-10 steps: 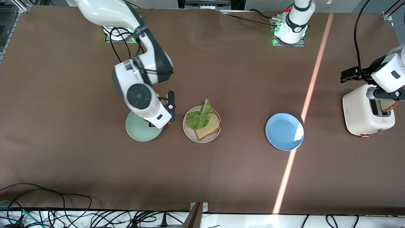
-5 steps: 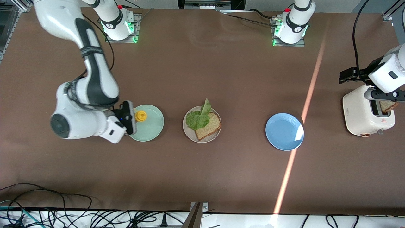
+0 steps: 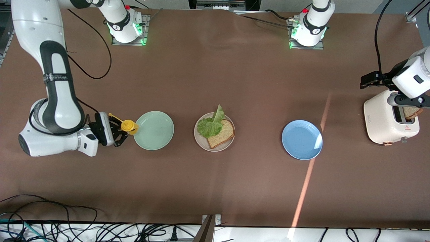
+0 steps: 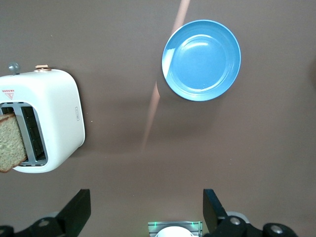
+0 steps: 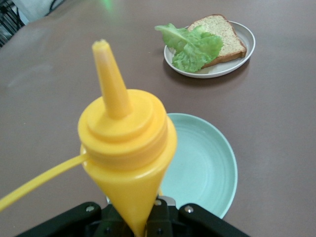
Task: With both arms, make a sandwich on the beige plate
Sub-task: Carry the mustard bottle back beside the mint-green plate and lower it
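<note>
Pinching a yellow mustard bottle (image 5: 126,148) in my right gripper (image 3: 116,132) beside the mint-green plate (image 3: 154,130); my left gripper (image 4: 146,210), spread wide, hovers over the toaster (image 3: 389,117).

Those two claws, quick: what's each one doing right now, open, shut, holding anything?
Left gripper: open, holding nothing, over the toaster.
Right gripper: shut on the yellow squeeze bottle, beside the mint-green plate.

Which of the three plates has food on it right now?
The beige plate, the middle one: it holds a toast slice and lettuce leaf. The mint-green plate and blue plate on either side are bare.
</note>
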`<state>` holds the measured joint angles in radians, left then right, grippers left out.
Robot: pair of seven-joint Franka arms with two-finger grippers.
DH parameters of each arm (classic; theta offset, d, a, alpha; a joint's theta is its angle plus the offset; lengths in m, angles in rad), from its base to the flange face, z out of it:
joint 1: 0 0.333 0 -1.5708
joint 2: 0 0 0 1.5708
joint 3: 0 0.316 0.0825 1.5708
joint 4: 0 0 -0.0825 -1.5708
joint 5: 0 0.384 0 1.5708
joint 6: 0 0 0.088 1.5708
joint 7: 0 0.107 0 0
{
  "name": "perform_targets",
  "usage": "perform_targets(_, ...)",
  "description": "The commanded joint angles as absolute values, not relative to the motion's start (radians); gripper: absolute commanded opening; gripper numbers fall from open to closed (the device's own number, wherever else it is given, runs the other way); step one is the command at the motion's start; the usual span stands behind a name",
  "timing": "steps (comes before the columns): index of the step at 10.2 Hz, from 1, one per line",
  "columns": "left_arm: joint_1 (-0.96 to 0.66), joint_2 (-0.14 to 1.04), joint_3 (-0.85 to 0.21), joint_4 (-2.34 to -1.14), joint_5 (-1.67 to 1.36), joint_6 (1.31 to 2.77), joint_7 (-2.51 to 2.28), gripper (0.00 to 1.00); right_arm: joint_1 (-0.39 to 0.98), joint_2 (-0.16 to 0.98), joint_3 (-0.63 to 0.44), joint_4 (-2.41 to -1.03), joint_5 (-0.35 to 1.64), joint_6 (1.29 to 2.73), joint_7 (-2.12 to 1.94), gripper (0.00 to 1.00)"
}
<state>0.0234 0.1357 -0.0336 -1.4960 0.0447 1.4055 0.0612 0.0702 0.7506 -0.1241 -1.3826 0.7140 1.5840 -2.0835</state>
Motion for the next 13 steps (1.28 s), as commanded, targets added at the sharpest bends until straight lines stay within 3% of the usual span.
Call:
perform_targets(1, 0.014, 0.146, -0.031, -1.467, 0.035, 1.371, 0.051, 1.0, -0.017, 0.791, -0.106, -1.374, 0.776, 1.519, -2.231, 0.08)
perform_targets(8, 0.012, 0.147, -0.031, -1.466, 0.038, 1.367, 0.051, 1.0, -0.097, 0.896, -0.127, -1.371, 0.811, 1.502, -2.401, 0.11)
perform_targets(9, 0.015, 0.141, -0.028, -1.463, 0.043, 1.349, 0.051, 1.0, -0.095, 0.894, -0.127, -1.371, 0.811, 1.502, -2.399, 0.17)
perform_targets(10, 0.021, 0.135, -0.025, -1.463, 0.043, 1.339, 0.054, 1.0, -0.095, 0.894, -0.127, -1.371, 0.811, 1.505, -2.398, 0.52)
perform_targets(11, 0.026, 0.135, -0.025, -1.462, 0.038, 1.33, 0.057, 1.0, -0.095, 0.896, -0.135, -1.373, 0.811, 1.505, -2.399, 1.0)
perform_targets(13, 0.044, 0.135, -0.023, -1.462, 0.029, 1.328, 0.098, 1.0, -0.094, 0.89, -0.144, -1.37, 0.81, 1.502, -2.392, 1.0)
